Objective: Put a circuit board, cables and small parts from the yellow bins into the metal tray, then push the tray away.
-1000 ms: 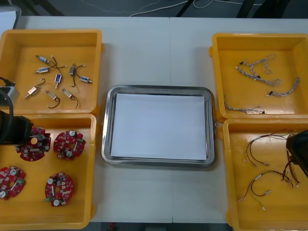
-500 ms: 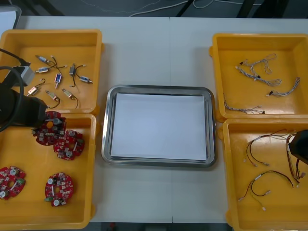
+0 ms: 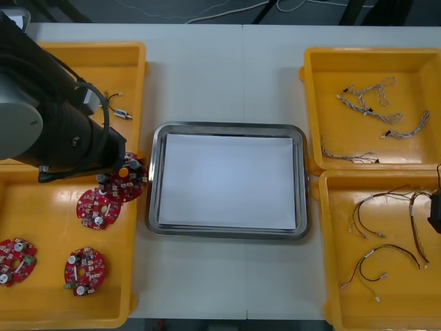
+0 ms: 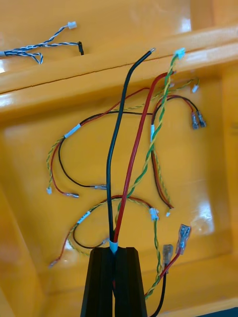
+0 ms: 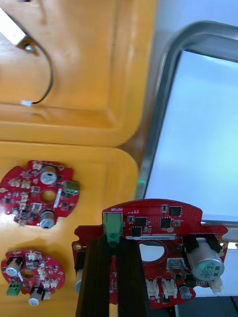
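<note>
so the left gripper (image 5: 113, 243) is clamped on a round red circuit board (image 5: 163, 210), holding it over the inner edge of the near-left yellow bin (image 3: 41, 207), just beside the left rim of the metal tray (image 3: 227, 127). right gripper (image 4: 115, 250) is pinched tight on a black and red cable (image 4: 110, 198), up above the near-right yellow bin (image 4: 29, 223)

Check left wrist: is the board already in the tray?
No, the left gripper holds the circuit board over the yellow bin's rim, beside the metal tray.

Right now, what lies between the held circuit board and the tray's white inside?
Front view: only the yellow bin's wall and the tray's metal rim.
</note>
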Available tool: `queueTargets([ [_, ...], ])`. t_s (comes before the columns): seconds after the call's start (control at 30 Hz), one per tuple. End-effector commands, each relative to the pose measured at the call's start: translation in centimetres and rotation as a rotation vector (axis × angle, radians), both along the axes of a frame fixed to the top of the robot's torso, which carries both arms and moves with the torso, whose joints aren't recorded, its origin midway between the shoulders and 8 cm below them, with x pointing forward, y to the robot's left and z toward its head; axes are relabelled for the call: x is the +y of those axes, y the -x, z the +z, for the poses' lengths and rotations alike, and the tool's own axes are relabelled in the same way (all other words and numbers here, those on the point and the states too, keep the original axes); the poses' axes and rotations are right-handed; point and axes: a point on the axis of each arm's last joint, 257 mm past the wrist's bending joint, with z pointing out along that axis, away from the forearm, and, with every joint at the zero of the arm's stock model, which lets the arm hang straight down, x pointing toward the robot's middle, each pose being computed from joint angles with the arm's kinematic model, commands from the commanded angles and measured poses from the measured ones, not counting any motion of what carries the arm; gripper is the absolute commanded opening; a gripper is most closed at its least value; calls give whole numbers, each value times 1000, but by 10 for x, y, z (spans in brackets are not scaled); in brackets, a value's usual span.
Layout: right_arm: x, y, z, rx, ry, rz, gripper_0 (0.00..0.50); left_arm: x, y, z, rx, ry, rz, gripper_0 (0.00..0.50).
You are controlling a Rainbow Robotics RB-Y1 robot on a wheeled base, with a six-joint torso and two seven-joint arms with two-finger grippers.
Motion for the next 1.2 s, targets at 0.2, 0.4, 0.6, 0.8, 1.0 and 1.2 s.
queueTargets([
  [0.2, -5, -10, 33, -36, 202, 260, 0, -44, -3, 11, -42, -27, -37, 0],
  [0.4, 3, -14, 39, -37, 255, 390, 0, -55, -3, -3, -33, -60, -44, 0],
  [0.6, 17, -17, 38, -21, 245, 502, 0, -63, -6, -16, -31, -103, -41, 0],
  [0.8, 32, -15, 37, -12, 207, 564, 0, -75, -6, -25, -22, -108, -45, 0],
  [1.0, 47, -23, 42, -32, 211, 609, 0, -90, -10, -33, -28, -102, -61, 0],
  [1.2, 56, -23, 39, -38, 186, 616, 0, -106, -24, -40, -52, -79, -70, 0],
])
